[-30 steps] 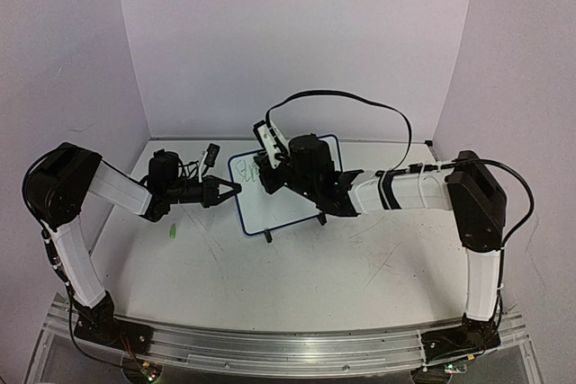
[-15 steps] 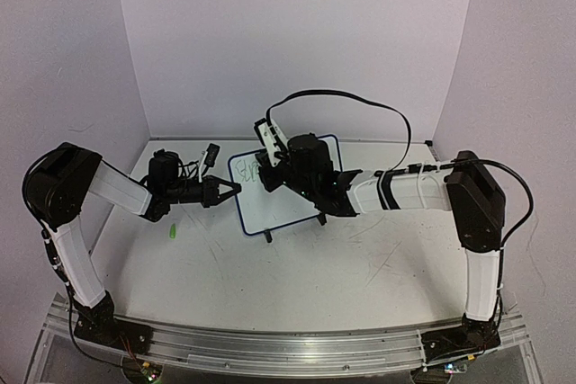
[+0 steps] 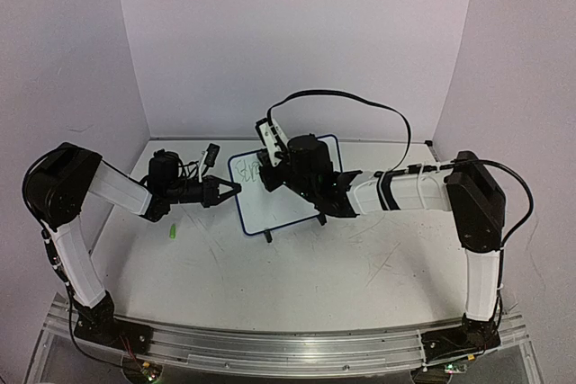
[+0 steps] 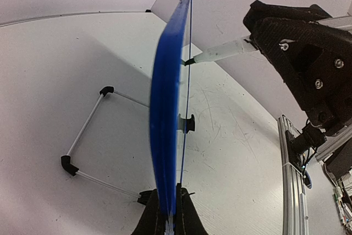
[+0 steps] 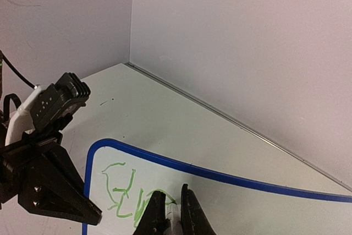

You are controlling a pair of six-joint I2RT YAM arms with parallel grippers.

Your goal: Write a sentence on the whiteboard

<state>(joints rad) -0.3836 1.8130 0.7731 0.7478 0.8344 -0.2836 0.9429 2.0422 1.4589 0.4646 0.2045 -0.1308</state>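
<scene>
Seen from the top camera, the whiteboard (image 3: 288,200) is standing tilted toward the back of the table (image 3: 297,285), between the two arms. The left gripper (image 3: 229,191) is clamping its left edge. The right gripper (image 3: 268,171) is leaning over its upper left corner, where the sentence (image 3: 249,174) is showing as a few faint green strokes. A small green piece (image 3: 171,233) is lying near the left arm (well apart from the board).

From the left wrist, the board is appearing edge-on, its blue frame rising from between the closed fingers (image 4: 157,216). A pen (image 4: 220,53) is sticking out of the right gripper, which is pinching it, and its tip is touching the writing face. A black clip foot (image 4: 188,124) is gripping the board's lower edge.

From the right wrist, the green lettering is sitting in the board's rounded corner, just above the nearly closed fingers; the words are proving too faint to read.
</scene>
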